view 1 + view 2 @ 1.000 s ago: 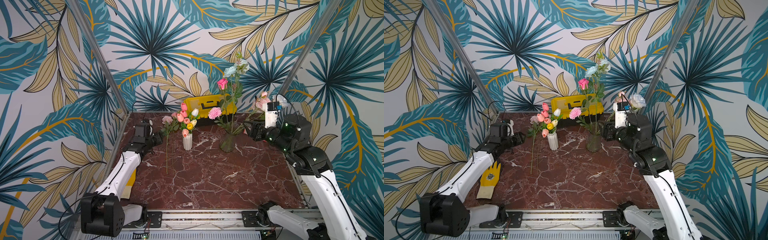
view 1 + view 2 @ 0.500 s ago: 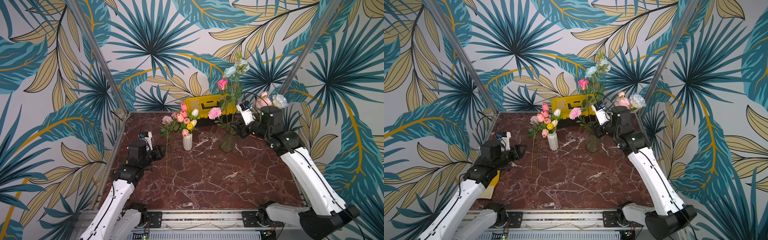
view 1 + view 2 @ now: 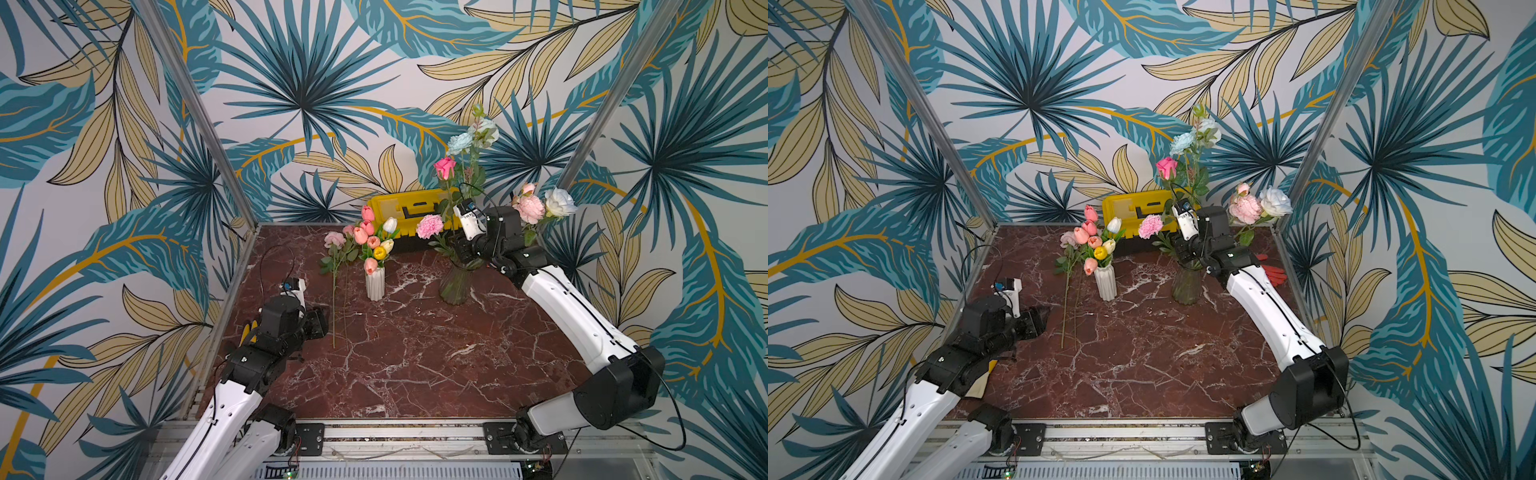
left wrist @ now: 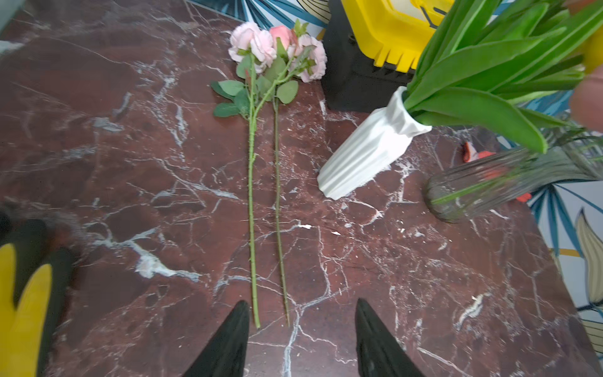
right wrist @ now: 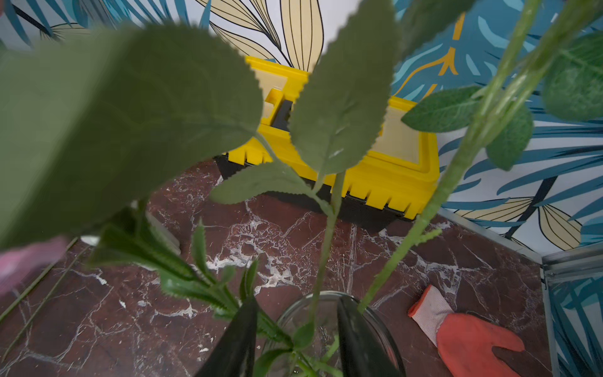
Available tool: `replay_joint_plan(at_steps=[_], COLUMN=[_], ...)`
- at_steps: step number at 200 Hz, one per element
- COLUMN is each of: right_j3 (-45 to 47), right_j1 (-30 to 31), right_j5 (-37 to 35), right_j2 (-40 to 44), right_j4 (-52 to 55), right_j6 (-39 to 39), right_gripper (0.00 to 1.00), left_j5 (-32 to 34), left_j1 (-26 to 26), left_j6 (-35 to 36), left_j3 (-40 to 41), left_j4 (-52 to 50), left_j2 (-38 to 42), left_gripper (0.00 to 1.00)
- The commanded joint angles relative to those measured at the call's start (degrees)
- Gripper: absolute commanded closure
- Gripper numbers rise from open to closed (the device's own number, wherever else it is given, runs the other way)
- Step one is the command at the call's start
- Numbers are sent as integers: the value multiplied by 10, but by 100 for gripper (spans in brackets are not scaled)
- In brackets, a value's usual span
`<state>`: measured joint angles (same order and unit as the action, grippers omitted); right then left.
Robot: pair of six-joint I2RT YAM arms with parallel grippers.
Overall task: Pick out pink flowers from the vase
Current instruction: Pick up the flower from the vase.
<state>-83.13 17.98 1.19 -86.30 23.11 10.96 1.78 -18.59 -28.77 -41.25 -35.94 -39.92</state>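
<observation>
We see a dark red marble table (image 3: pixel 415 357). Two pink flowers (image 4: pixel 251 196) lie flat on it, their stem ends between the tips of the left fingers (image 4: pixel 228 342). A yellow glove (image 4: pixel 19 310) lies beside those fingers. A white vase (image 4: pixel 368 153) stands ahead of them. A glass vase (image 5: pixel 375 326) stands under the right fingers (image 5: pixel 235 342), with a yellow toolbox (image 5: pixel 391 182) beyond and an orange glove (image 5: pixel 473 339) beside them.

In both top views the right gripper (image 3: pixel 460 252) is sunk among the stems (image 3: pixel 450 226) over the glass vase (image 3: pixel 455 286), its fingers lost in foliage, so a hold on a stem cannot be told there. In the right wrist view a blurred leaf (image 5: pixel 107 124) fills much of the frame and a pink smear (image 5: pixel 26 261) is cut by the edge. The yellow glove (image 4: pixel 23 310), blurred and cropped in the left wrist view, lies mostly under the left arm (image 3: pixel 232 399) in the top views.
</observation>
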Motion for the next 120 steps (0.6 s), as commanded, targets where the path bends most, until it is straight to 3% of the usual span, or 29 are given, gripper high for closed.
replay_joint_plan(at_steps=[1,75,120], right_j3=[-6,-9,1], right_j1=[-4,-17,-18], right_j5=[-31,-20,-10], right_j2=[-10,-59,-69], right_j4=[-37,-65,-81], right_j6=[-10,-28,-37], right_gripper=[59,64,76], left_j5=[63,59,55], left_j1=[-9,-18,-17], left_j6=[13,17,19], left_j3=[-24,-25,-25], left_j4=[-37,-39,-39], left_j2=[13,13,13], left_gripper=[47,47,47])
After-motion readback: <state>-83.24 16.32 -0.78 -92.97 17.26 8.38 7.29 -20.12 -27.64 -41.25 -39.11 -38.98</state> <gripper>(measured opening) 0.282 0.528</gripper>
